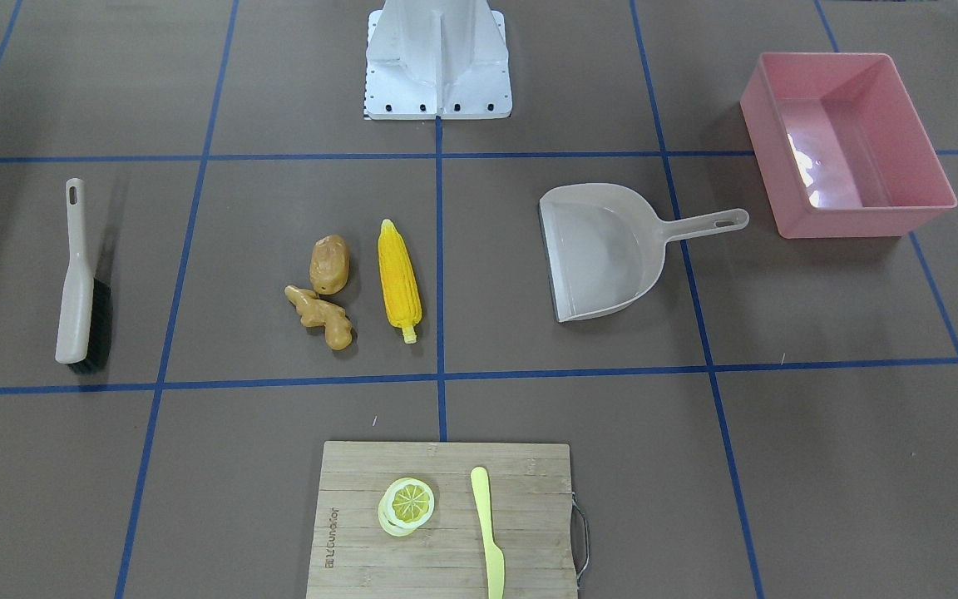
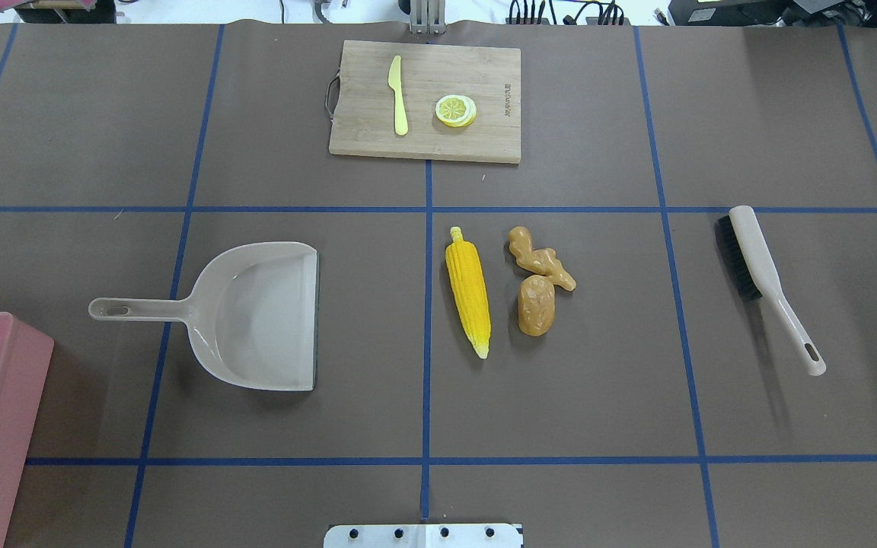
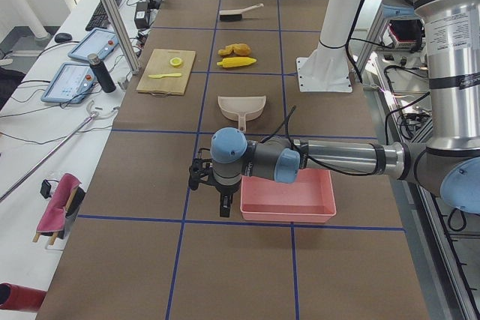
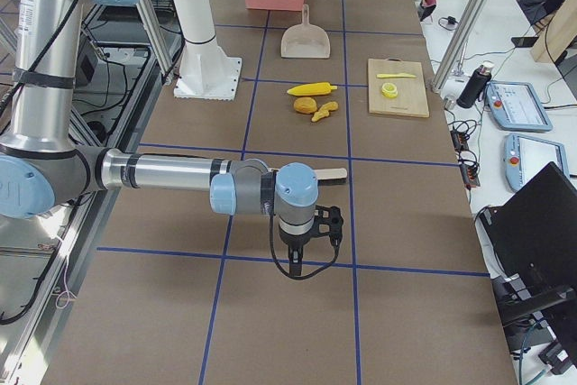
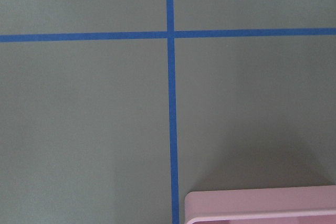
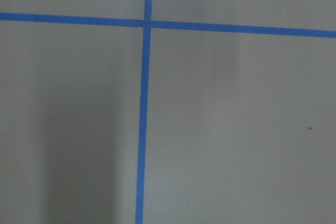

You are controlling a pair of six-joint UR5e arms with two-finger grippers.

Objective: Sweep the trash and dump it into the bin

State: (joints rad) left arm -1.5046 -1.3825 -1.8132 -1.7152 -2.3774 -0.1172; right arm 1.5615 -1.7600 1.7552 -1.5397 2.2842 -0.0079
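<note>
Read from the overhead view with the robot's base at 6 o'clock, nothing of the task has begun, and the step in hand is the first reach for the tools. Both arms hang over the table's left and right sides. The left gripper (image 3: 217,194) is beside the bin and the right gripper (image 4: 303,245) is above bare table, and I cannot tell whether either's fingers stand apart or together, since only the side views show them. The pink bin (image 1: 866,221) sits empty at about 8 o'clock, at the table's left edge. A cutting board (image 2: 425,100) lies at 12. The dustpan (image 2: 267,320) rests at 9, its mouth facing the trash. The brush (image 2: 766,281) lies at 3, untouched. The trash sits just right of centre: corn cob (image 2: 468,289), with ginger root (image 2: 541,260) and potato (image 2: 536,306) just beside it. Next, I judge, the right gripper must take the brush handle and the left the dustpan handle.
</note>
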